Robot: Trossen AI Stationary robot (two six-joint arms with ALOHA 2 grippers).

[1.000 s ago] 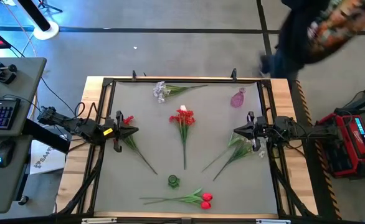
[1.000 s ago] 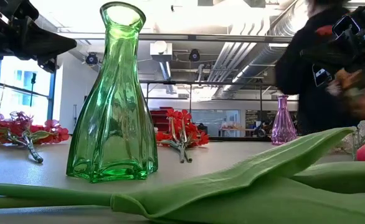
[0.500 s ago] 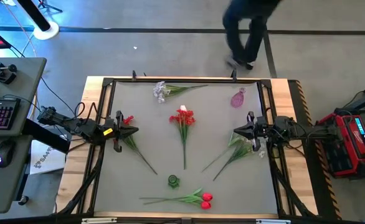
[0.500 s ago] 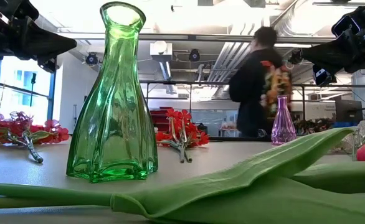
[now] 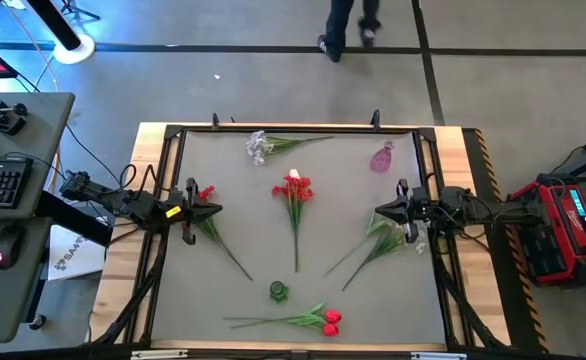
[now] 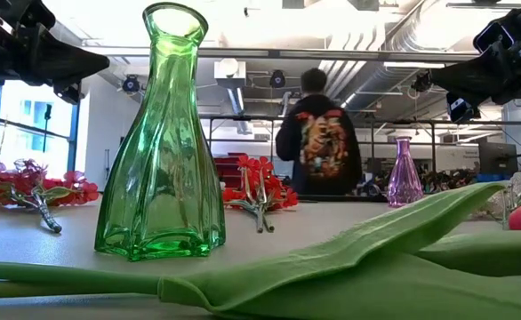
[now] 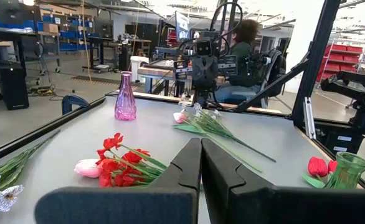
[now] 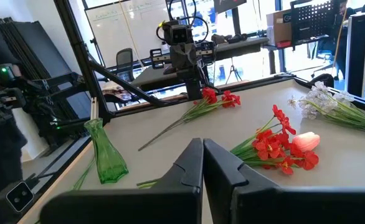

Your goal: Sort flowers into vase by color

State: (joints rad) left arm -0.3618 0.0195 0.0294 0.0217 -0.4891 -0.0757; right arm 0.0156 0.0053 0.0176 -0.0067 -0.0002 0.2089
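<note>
In the high view, the artificial flowers lie scattered on the grey table mat (image 5: 233, 200): a spray of tiny white blossoms (image 5: 259, 146) at the far edge, a bunch of red blossom clusters with one pink tulip (image 5: 294, 190) in the middle, a second red blossom stem (image 5: 205, 194) just beside the left gripper (image 5: 216, 210), a leafy bunch with pale blossoms (image 5: 385, 238) under the right gripper (image 5: 378, 213), and two red tulips on a long green stem (image 5: 326, 320) at the near edge. Both grippers have their fingers pressed together and hold nothing. The flowers are probably very light and soft at the blossom, so the thin stiff stem, near its middle, seems the best place to take hold. In the low view, the tall green glass vase (image 6: 164, 142) stands upright and is empty, and the small pink glass vase (image 6: 404, 174) far behind it also shows nothing inside; glass is smooth and fragile and may tip if a stem pushes its rim. A person in a dark jacket (image 6: 318, 142) stands beyond the table. In the left wrist view, the closed fingers (image 7: 182, 168) point at the red and pink bunch, with the pink vase farther off. In the right wrist view, the closed fingers (image 8: 217, 168) face the same bunch from the other side, and the green vase stands empty to one side.
</note>
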